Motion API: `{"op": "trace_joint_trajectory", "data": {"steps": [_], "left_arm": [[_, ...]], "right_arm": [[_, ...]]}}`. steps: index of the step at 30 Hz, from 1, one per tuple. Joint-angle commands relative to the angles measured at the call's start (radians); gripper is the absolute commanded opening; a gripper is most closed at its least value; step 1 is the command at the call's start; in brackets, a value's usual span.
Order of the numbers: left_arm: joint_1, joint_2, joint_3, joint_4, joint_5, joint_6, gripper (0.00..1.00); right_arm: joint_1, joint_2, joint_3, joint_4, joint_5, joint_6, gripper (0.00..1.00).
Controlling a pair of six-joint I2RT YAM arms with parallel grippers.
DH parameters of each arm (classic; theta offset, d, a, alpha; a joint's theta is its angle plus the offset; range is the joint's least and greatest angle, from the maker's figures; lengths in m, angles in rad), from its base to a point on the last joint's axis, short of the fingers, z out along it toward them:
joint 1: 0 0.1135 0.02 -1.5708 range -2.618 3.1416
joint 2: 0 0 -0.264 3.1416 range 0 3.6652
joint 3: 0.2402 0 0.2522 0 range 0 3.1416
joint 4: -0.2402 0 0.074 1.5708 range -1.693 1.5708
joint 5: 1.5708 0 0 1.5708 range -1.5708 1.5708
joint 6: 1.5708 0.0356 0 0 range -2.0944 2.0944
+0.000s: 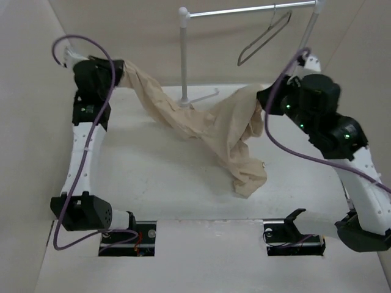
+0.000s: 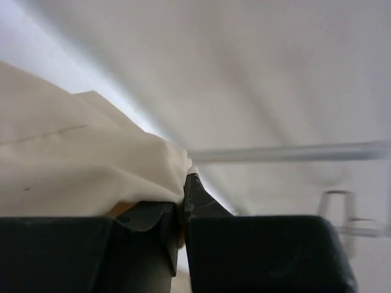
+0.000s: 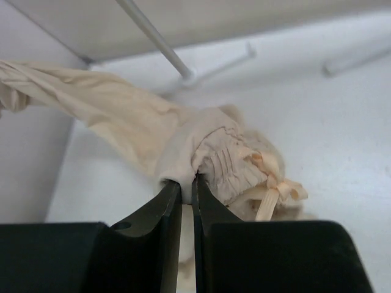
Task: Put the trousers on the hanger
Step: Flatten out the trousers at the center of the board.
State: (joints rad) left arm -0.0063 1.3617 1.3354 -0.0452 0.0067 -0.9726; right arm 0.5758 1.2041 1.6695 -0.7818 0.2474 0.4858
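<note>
Your arm bases (image 1: 85, 213) sit at the near edge of the table (image 1: 171, 183), and both arms reach to the far side.

Your left hand (image 1: 116, 72) is up by the far left corner. Its fingers are squeezed tight on one end of the trousers (image 1: 208, 128). The left wrist view shows cloth pinched between them.

Your right hand (image 1: 264, 99) is by the far right corner. Its fingers are almost together too. They pinch the stretchy top band of the trousers, next to the little tie string (image 3: 272, 195).

The trousers hang like a rope between your two hands, over the far half of the table. One long part droops down, and its tip rests on the table a bit right of the middle.

The hanger (image 1: 266, 39) hangs from the white rack (image 1: 244, 11) at the far right corner, above your right hand. No cloth touches it.

So the picking up looks done. The big part is left: you need to lift the trousers to the hanger and lay them over its bottom bar. Watch the droopy part, as it may drag or catch.
</note>
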Motion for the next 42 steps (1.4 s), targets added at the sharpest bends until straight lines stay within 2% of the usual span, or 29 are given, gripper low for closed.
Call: {"op": "trace_joint_trajectory", "data": {"steps": [1, 4, 7, 9, 10, 12, 14, 16, 17, 19, 21, 22, 23, 25, 27, 28, 30, 32, 35, 37, 39, 40, 41, 42], "left_arm": [[0.048, 0.005, 0.371, -0.162, 0.073, 0.075, 0.04], [0.061, 0.088, 0.508, -0.211, 0.081, 0.098, 0.06], [0.049, 0.180, 0.536, -0.229, 0.084, 0.103, 0.09], [-0.010, 0.267, 0.518, -0.264, 0.064, 0.149, 0.22], [-0.054, 0.295, 0.478, -0.322, 0.049, 0.194, 0.37], [-0.099, 0.237, 0.347, -0.329, -0.020, 0.242, 0.52], [-0.149, 0.101, 0.142, -0.302, -0.120, 0.278, 0.62], [-0.209, -0.046, -0.051, -0.308, -0.189, 0.272, 0.63], [-0.288, -0.159, -0.177, -0.332, -0.224, 0.259, 0.59], [-0.477, -0.295, -0.327, -0.428, -0.286, 0.194, 0.47], [-0.728, -0.383, -0.430, -0.552, -0.341, 0.033, 0.37], [-0.767, -0.391, -0.441, -0.568, -0.347, 0.008, 0.36], [-0.967, -0.413, -0.500, -0.614, -0.381, -0.124, 0.38], [-1.170, -0.395, -0.551, -0.627, -0.425, -0.248, 0.54], [-1.269, -0.328, -0.596, -0.540, -0.426, -0.316, 0.71], [-1.283, -0.288, -0.611, -0.462, -0.400, -0.321, 0.75], [-1.274, -0.219, -0.642, -0.319, -0.341, -0.319, 0.76], [-1.258, -0.142, -0.670, -0.178, -0.295, -0.314, 0.75], [-1.225, -0.040, -0.677, -0.084, -0.293, -0.310, 0.73], [-1.182, 0.020, -0.685, 0.003, -0.298, -0.302, 0.68], [-1.131, 0.089, -0.709, 0.155, -0.286, -0.298, 0.48], [-1.122, 0.099, -0.711, 0.181, -0.284, -0.298, 0.41], [-1.098, 0.114, -0.713, 0.227, -0.274, -0.295, 0.17], [-1.059, 0.075, -0.726, 0.231, -0.283, -0.293, 0.04]], "right_arm": [[0.037, -0.060, 0.301, 0.001, 0.006, -0.065, 0.10], [0.074, -0.115, 0.323, 0.013, 0.015, -0.059, 0.11], [0.049, -0.201, 0.114, 0.029, 0.021, -0.036, 0.11], [0.003, -0.215, 0.012, 0.029, 0.032, -0.024, 0.10], [-0.058, -0.212, -0.081, 0.053, 0.033, -0.009, 0.09], [-0.118, -0.190, -0.143, 0.097, 0.017, 0.013, 0.08], [-0.158, -0.152, -0.158, 0.122, 0.000, 0.020, 0.08], [-0.176, -0.101, -0.156, 0.144, -0.003, 0.027, 0.08], [-0.182, -0.066, -0.145, 0.157, -0.005, 0.027, 0.08], [-0.192, -0.003, -0.120, 0.179, -0.008, 0.028, 0.07], [-0.193, 0.055, -0.087, 0.193, -0.004, 0.027, 0.07], [-0.195, 0.063, -0.083, 0.193, -0.003, 0.027, 0.07], [-0.195, 0.101, -0.059, 0.194, -0.002, 0.030, 0.07], [-0.196, 0.139, -0.025, 0.199, 0.000, 0.031, 0.07], [-0.195, 0.149, -0.010, 0.207, -0.007, 0.030, 0.07], [-0.193, 0.146, -0.008, 0.208, -0.007, 0.028, 0.07], [-0.192, 0.135, -0.008, 0.208, -0.010, 0.028, 0.07], [-0.192, 0.124, -0.011, 0.208, -0.029, 0.027, 0.08], [-0.192, 0.106, -0.017, 0.204, -0.056, 0.027, 0.08], [-0.192, 0.084, -0.031, 0.204, -0.062, 0.027, 0.08], [-0.192, 0.055, -0.056, 0.205, -0.063, 0.028, 0.08], [-0.192, 0.046, -0.065, 0.207, -0.063, 0.030, 0.08], [-0.192, 0.037, -0.074, 0.207, -0.063, 0.031, 0.08], [-0.192, 0.025, -0.085, 0.199, -0.059, 0.027, 0.07]]}}
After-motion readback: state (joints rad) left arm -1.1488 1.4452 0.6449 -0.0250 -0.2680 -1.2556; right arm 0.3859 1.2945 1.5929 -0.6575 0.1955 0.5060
